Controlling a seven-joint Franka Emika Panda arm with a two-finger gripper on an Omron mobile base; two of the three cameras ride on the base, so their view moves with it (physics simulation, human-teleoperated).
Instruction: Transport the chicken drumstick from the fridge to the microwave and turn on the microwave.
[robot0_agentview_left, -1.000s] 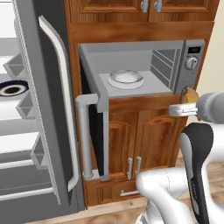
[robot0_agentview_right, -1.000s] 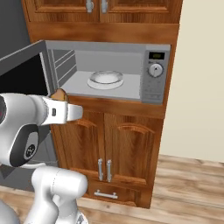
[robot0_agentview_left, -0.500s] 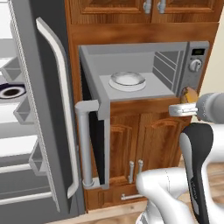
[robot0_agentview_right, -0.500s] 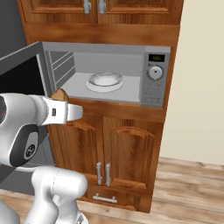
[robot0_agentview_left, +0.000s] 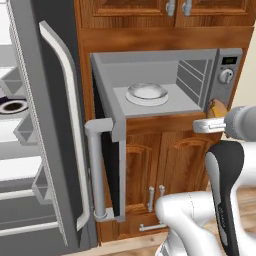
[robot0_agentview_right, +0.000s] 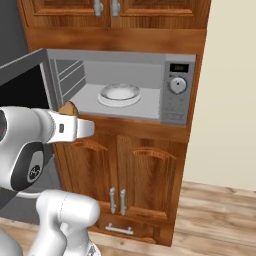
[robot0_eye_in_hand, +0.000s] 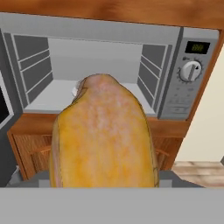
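Right at the hand (robot0_agentview_left: 214, 114) sits the chicken drumstick (robot0_eye_in_hand: 104, 138), pinched between widely spread fingers; its golden bulk rises just ahead of the hand in the hand view, long axis running away from the hand toward the oven, narrower end farthest off; beyond it, straight ahead and slightly higher, gapes the microwave (robot0_agentview_right: 120, 75), its door (robot0_agentview_left: 106, 150) swung wide to the hand's left; so the coming move is, by my reckoning, a plain push forward and a little up over the sill; deeper in, on the oven floor, lies a shallow white plate (robot0_agentview_right: 119, 93), apart from the meat; to the hand's right stand the knob (robot0_eye_in_hand: 190, 70) and a small display (robot0_eye_in_hand: 196, 47), digits too blurred to read; no brand visible; the fridge (robot0_agentview_left: 45, 125) stands open, far off to the left.
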